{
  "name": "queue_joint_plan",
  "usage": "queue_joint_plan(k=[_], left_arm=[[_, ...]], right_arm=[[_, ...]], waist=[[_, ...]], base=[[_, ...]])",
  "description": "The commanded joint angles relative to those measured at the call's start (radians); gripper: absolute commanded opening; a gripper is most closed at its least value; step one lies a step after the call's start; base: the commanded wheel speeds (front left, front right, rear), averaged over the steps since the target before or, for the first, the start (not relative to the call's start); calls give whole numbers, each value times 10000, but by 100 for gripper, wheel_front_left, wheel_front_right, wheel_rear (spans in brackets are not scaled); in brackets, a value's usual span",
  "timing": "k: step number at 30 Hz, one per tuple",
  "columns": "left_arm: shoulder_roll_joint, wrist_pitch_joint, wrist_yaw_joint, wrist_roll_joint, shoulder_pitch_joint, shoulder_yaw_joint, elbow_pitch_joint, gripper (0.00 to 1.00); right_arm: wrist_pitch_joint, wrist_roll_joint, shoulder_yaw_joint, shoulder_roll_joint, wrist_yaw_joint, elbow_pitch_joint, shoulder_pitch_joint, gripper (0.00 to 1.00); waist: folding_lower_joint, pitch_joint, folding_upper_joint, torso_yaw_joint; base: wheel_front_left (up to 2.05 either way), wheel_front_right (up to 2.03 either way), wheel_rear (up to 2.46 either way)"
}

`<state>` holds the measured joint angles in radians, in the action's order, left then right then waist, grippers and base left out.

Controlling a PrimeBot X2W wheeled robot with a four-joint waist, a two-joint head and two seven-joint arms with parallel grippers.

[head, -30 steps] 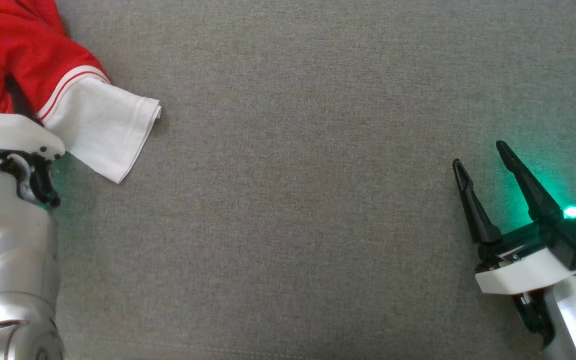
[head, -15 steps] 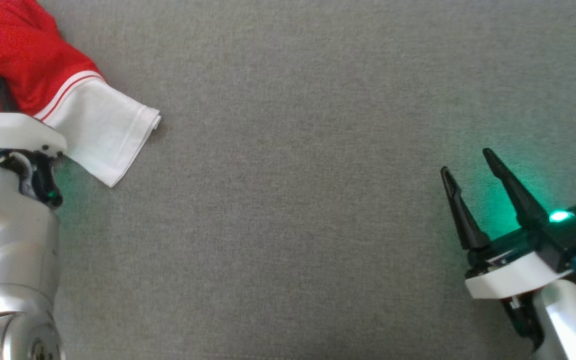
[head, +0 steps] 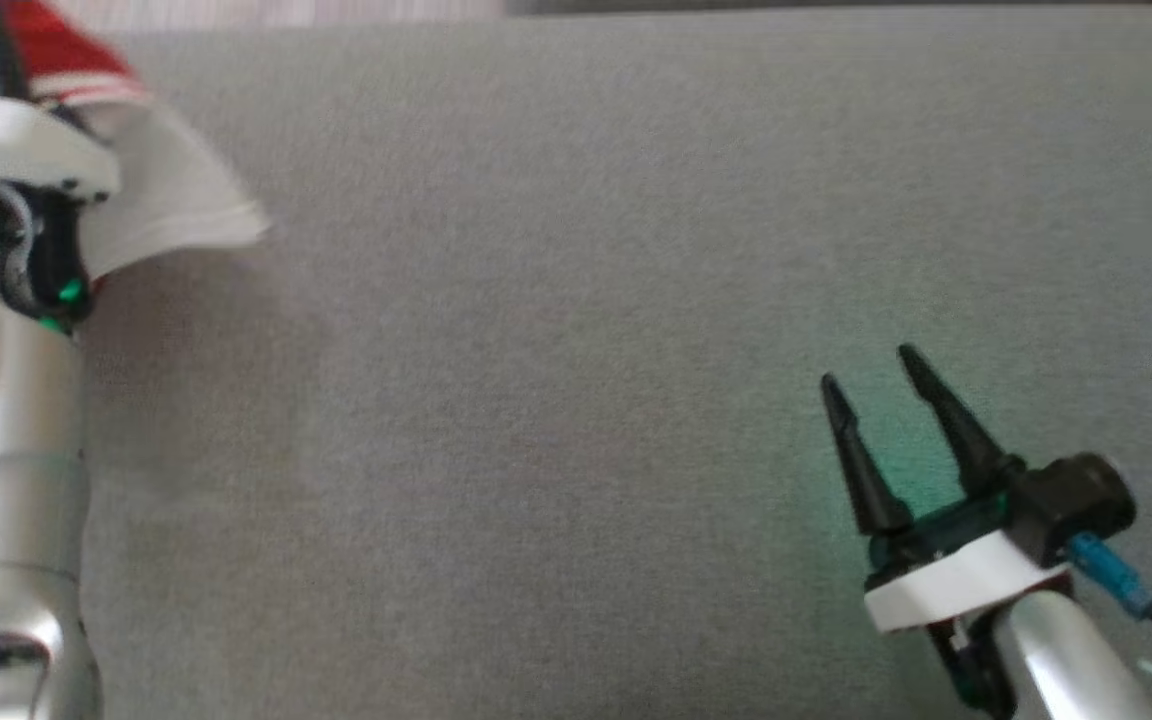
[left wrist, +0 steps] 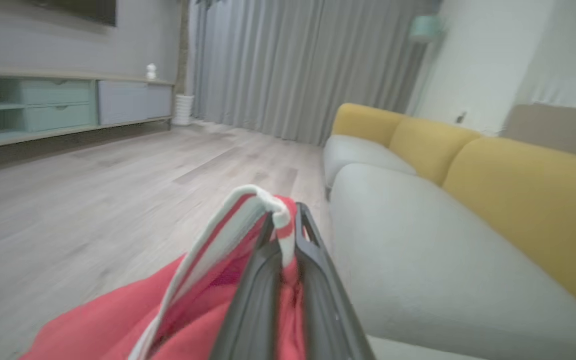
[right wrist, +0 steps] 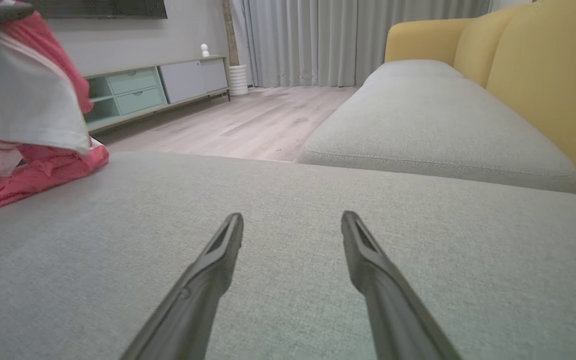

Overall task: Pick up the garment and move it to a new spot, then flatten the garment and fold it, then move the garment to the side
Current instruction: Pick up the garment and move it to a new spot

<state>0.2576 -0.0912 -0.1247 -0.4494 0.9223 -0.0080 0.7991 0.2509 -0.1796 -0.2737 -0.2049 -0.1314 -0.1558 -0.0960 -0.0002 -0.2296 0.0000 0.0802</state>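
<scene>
1. The left end effector [left wrist: 284, 214] is pinched tight on the striped white-and-red edge of the garment [left wrist: 203, 315]. The rest of the red cloth hangs below it at the far left of the grey cushion [head: 556, 330], with the bottom trailing on the cushion.
2. The right end effector [head: 868, 367] is spread wide, holding nothing, low over bare cushion and well apart from the cloth.
3. My take: lift high enough that the trailing bit clears, and move smoothly so the hem doesn't slip out.
4. Aim for the open middle, where there's plenty of room to flatten.
</scene>
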Motion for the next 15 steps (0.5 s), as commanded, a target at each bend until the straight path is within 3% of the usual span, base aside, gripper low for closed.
queue_joint_plan(k=[1,9,15], left_arm=[[600,542,-56,-486,-230,-232,-1419,0],[1774,4111,-58,-2974,-2643,-1154,-8224,0],[1629,5740,268,-3868,-3649,-1948,-11371,0]], right_arm=[[109,-121,-247,112,7,192,93,100],[109,-227,-165,578,7,63,-9,100],[109,-272,-272,870,7,58,-262,100]], waist=[[2,580,0,-455],[2,857,0,-1316],[2,608,0,-2230]], base=[[0,0,0],[0,0,0],[0,0,0]])
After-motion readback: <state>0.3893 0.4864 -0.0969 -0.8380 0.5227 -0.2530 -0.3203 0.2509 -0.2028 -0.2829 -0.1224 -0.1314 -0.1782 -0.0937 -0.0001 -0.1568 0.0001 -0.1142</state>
